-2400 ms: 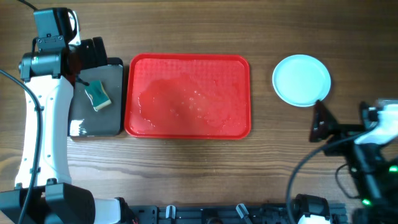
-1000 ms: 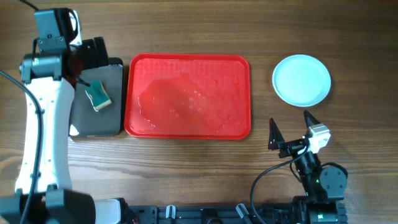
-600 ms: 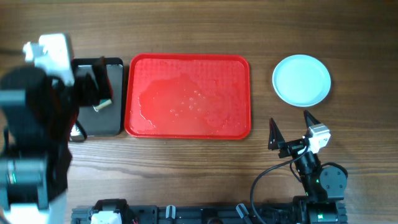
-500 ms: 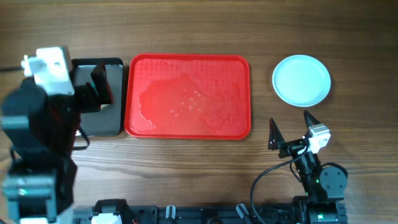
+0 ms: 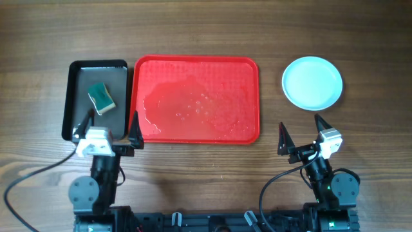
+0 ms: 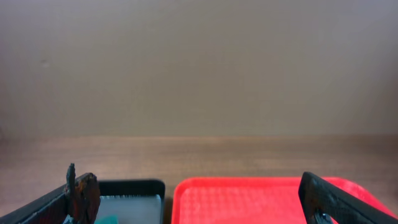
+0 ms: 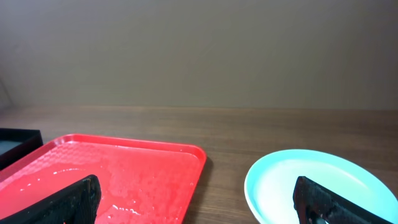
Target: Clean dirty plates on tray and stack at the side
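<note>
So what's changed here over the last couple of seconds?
Both arms drew back to the near side of the table: first the right gripper, from near the plate, then the left gripper, from over the black tray. Both are open and empty. The sponge, red tray and plate stayed put.

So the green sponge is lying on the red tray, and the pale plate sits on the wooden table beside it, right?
Not quite. The overhead view shows the green sponge in the black tray, not on the red tray. The pale plate does sit on the table beside it.
</note>
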### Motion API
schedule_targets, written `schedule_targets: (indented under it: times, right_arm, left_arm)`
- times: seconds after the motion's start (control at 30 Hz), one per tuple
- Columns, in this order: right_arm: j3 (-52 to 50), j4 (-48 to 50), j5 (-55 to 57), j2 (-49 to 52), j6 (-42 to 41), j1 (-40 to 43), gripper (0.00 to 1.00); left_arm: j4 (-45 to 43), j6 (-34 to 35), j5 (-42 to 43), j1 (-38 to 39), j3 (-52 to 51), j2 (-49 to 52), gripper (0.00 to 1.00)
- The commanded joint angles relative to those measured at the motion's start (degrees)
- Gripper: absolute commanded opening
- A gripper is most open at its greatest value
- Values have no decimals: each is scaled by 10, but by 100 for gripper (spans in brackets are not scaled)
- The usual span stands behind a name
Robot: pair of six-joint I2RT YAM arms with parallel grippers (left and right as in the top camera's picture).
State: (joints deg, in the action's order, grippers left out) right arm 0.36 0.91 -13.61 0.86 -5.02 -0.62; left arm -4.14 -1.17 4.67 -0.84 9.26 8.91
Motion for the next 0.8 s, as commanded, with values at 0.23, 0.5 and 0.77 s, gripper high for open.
schedule_targets:
  times: [0.23, 0.5, 0.77]
  right_arm:
    - [-1, 3, 3, -6, 4, -3, 100]
    - [-1, 3, 3, -6, 4, -3, 100]
    - [-1, 3, 3, -6, 3, -3, 100]
  left_arm:
    - [22, 5, 2, -3, -89, -87, 100]
    - [81, 5, 7, -2, -89, -86, 100]
    - [81, 5, 7, -2, -89, -86, 100]
